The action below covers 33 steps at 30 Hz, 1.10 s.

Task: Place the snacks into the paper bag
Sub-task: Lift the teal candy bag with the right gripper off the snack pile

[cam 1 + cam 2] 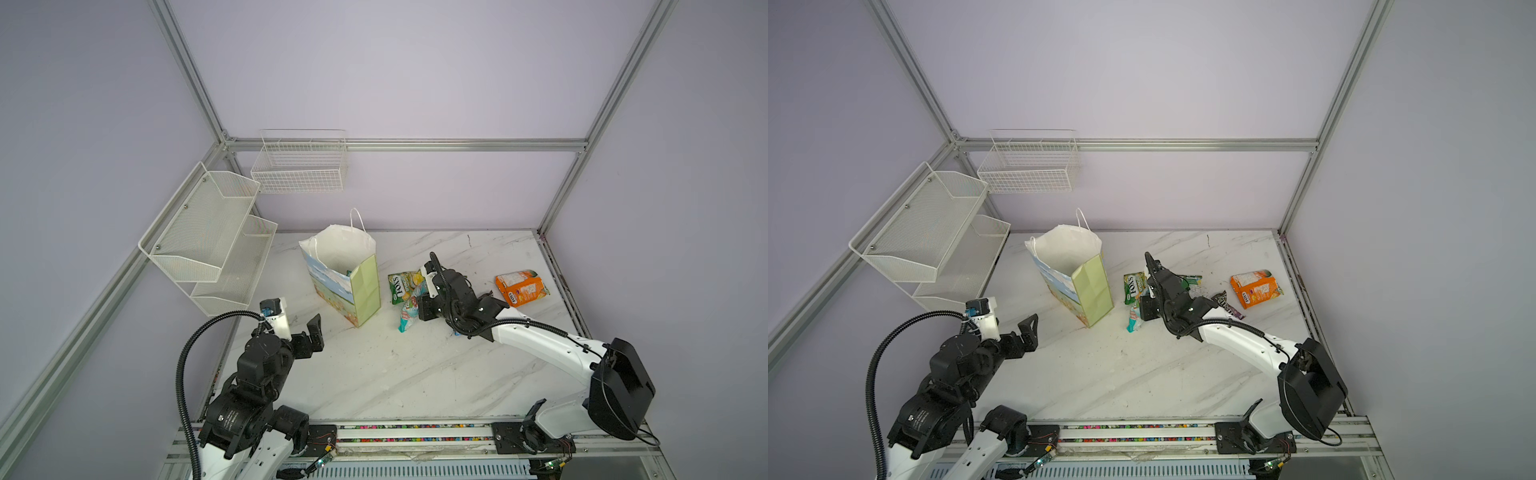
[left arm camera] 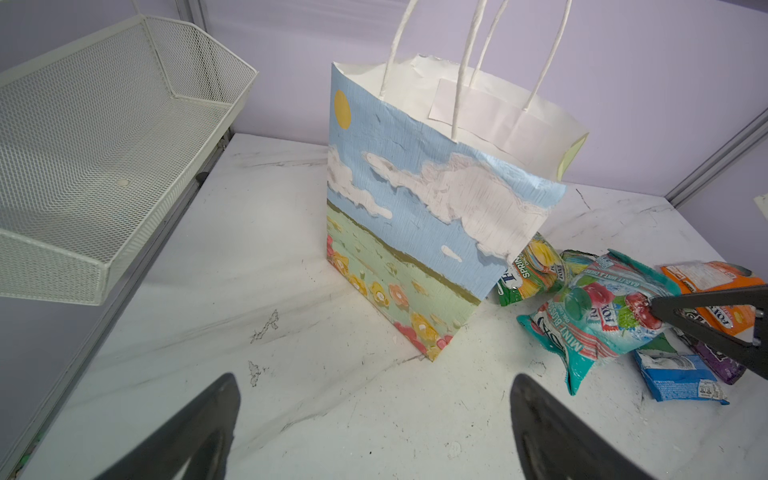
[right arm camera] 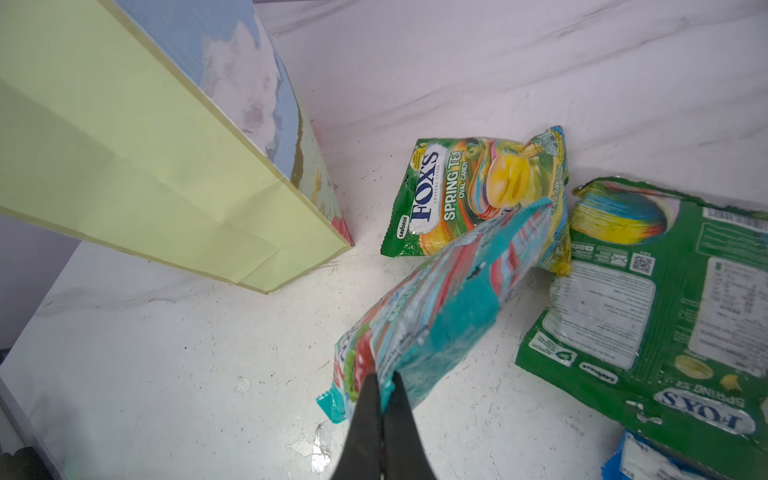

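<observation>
Right gripper [image 3: 384,380]: clamped on one edge of the teal packet [image 3: 436,299], which slants away from the jaws with its far end over the face-up green packet [image 3: 465,191].
Beside the grip: the face-up green packet and the back-up green packet [image 3: 665,299] lie just beside the held one. The small blue packet [image 2: 677,374] and the purple bar wrapper [image 2: 719,361] lie just behind the gripper.
Farther out: the orange packet [image 1: 521,286] lies well apart, on the side away from the bag.
Paper bag [image 1: 365,286]: upright with its mouth open, near the right gripper's front and not touched.
Left gripper [image 2: 374,379]: jaws wide and empty, facing the bag's painted side, apart from it.
Progress: judged early. Six packets are outside the bag, and a dark speck in its mouth is too small to name.
</observation>
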Available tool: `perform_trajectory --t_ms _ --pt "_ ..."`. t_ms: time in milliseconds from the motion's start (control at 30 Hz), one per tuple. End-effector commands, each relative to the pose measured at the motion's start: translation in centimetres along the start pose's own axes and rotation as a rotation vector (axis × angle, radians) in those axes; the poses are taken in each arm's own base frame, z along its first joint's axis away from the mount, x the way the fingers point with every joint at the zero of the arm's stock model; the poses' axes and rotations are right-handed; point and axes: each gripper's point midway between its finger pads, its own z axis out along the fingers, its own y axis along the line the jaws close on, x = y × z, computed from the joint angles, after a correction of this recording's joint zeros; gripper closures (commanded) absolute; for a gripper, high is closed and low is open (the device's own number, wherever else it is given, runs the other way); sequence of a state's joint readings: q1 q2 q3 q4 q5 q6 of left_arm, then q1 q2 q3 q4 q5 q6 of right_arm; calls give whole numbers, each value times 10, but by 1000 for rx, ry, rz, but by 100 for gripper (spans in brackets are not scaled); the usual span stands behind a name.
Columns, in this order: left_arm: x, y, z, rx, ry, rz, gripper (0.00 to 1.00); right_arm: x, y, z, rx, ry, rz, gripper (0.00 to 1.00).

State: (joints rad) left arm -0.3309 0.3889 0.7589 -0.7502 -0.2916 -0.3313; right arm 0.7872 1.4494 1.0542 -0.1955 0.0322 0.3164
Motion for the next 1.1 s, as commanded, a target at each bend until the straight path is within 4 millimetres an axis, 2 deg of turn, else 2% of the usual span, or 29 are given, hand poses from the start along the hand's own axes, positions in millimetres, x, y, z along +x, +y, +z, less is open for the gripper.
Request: perform_trajectory --t_ms 0,633,1067 --pt "0 -3 3 15 -5 -8 0 -15 2 -6 41 -41 -51 100" --pt "0 -4 2 16 -6 -7 0 -43 20 -16 146 -60 -221 100" --pt "0 -4 2 17 -5 -8 0 -87 28 -46 186 -139 -302 100"
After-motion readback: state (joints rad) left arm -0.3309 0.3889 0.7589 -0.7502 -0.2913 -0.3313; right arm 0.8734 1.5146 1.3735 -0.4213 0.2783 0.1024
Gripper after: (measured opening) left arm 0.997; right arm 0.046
